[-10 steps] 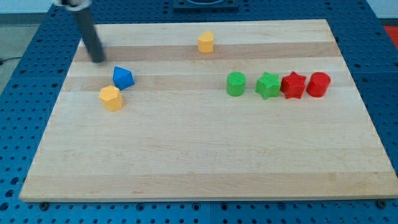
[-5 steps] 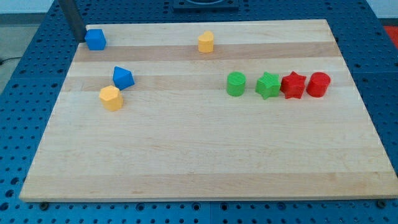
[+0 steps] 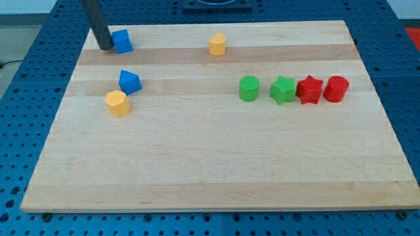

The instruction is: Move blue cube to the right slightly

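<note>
The blue cube (image 3: pixel 122 40) sits near the board's top left corner. My tip (image 3: pixel 105 47) is at the cube's left side and touches it; the dark rod rises from there toward the view's top. A second blue block (image 3: pixel 129 82), wedge-like in shape, lies lower down, below the cube, with a yellow block (image 3: pixel 117 103) touching its lower left side.
A yellow block (image 3: pixel 218 44) sits at the top middle. A green cylinder (image 3: pixel 249 88), a green star (image 3: pixel 283 90), a red star (image 3: pixel 309 90) and a red cylinder (image 3: pixel 335 89) form a row at the right. The wooden board (image 3: pixel 216 164) ends close to the cube's top and left.
My tip went from beside the wedge-like blue block up to the cube's left side. It then slid right, and the blue cube moved right with it.
</note>
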`<control>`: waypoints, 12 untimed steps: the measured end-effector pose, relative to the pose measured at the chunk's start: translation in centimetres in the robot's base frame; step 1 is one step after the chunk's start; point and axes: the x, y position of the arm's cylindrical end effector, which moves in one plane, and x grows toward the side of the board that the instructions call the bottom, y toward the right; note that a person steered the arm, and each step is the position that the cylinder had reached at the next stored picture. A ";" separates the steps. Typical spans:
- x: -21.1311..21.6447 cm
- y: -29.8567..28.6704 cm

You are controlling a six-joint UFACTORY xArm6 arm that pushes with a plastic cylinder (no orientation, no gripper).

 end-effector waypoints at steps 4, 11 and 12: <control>-1.5 4.3; 2.9 10.6; 2.8 12.8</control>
